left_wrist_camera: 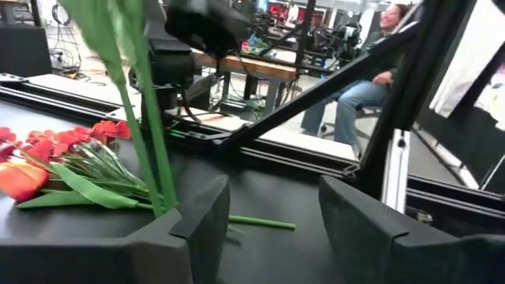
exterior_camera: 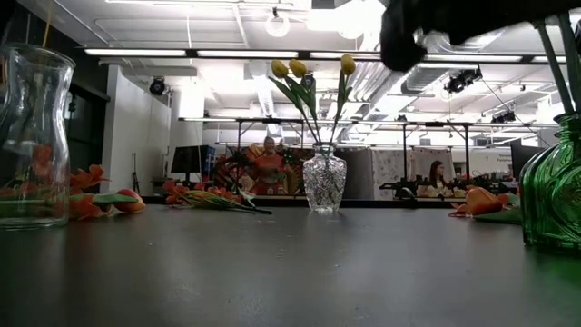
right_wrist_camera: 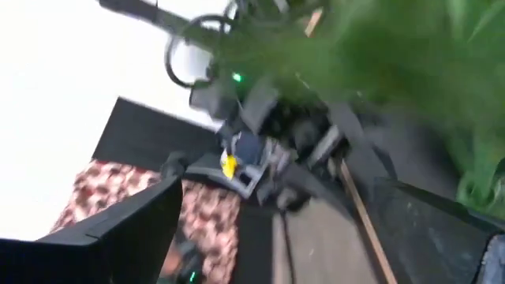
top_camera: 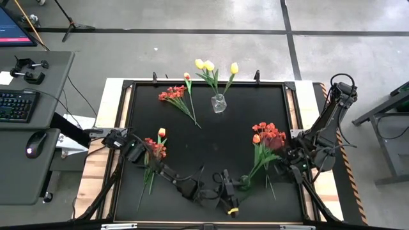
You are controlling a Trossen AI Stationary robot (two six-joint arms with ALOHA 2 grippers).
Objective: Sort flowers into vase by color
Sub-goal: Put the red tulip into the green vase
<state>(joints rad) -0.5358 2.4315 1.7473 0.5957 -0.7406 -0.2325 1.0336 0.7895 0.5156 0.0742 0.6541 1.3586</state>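
Note:
A green glass vase (top_camera: 245, 183) (exterior_camera: 554, 195) stands near the table's near edge, with green stems (left_wrist_camera: 146, 118) rising from it. Red tulips with one orange head (top_camera: 267, 134) (left_wrist_camera: 59, 146) spread beside it toward the right. My left gripper (top_camera: 228, 195) (left_wrist_camera: 272, 229) is open, low by the vase; the stems pass just outside one finger (left_wrist_camera: 197, 225). My right gripper (top_camera: 284, 155) (right_wrist_camera: 300, 237) is open beside the red heads, with blurred green leaves (right_wrist_camera: 410, 71) close by. A clear vase (top_camera: 218, 103) (exterior_camera: 324, 179) holds yellow tulips (top_camera: 208, 65).
A red bunch with an orange tulip (top_camera: 176, 94) lies left of the clear vase. Another red-and-orange bunch (top_camera: 155, 148) lies under my left arm. An empty clear vase (exterior_camera: 27, 136) stands near the near edge. A loose stem (left_wrist_camera: 260, 224) lies on the mat. A seated person (left_wrist_camera: 359, 87) is beyond the table.

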